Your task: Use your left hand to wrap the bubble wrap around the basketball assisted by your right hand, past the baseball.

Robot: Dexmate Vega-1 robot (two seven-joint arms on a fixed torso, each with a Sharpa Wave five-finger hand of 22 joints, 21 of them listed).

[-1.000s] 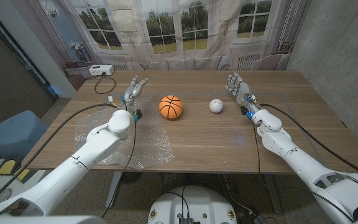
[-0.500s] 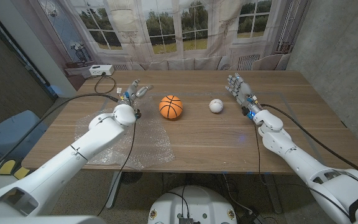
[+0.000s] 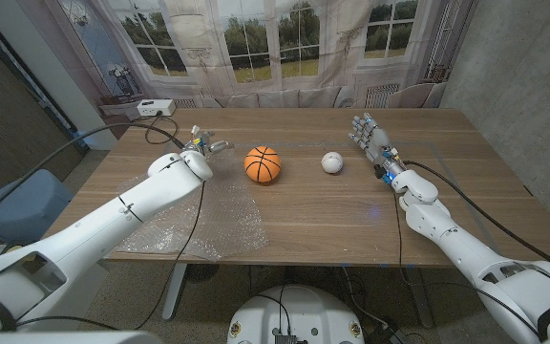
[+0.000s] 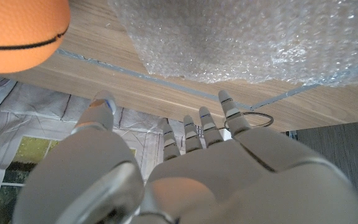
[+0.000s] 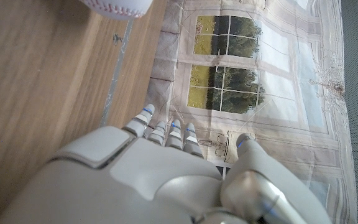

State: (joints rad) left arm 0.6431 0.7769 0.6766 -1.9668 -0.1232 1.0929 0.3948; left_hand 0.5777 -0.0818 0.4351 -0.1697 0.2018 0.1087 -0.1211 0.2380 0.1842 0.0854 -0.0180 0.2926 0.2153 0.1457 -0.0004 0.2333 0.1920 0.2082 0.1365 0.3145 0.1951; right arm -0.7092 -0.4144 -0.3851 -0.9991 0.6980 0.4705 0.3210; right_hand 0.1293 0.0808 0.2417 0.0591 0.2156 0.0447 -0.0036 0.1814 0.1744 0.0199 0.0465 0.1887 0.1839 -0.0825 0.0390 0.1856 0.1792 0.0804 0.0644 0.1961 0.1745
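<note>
The left hand (image 3: 201, 148) hovers over the desk (image 3: 304, 215) just beside the basketball (image 3: 263, 164), on the ball's left. Its fingers (image 4: 225, 115) are straight, slightly apart and grasp nothing. The right hand (image 3: 370, 136) stands near the baseball (image 3: 331, 162), on that ball's right, with its fingers (image 5: 166, 134) likewise extended, close together and empty.

The one basketball is an orange sphere with a pebbled skin and thin black seams; it rests on bare wood near the middle of the desk. In the left wrist view its curved orange side (image 4: 20, 31) sits close to the fingertips. The one baseball is a smaller white sphere with red stitching, lying apart from the basketball on its right; its stitched edge (image 5: 120, 7) shows in the right wrist view.

The one sheet of bubble wrap (image 3: 194, 215) lies spread on the desk's near left part, under the left forearm. It is clear, crinkled plastic dotted with small glinting blisters (image 4: 260, 37). It does not touch the basketball.

The desk is a rectangular slab of pale brown wood with long, straight grain.
</note>
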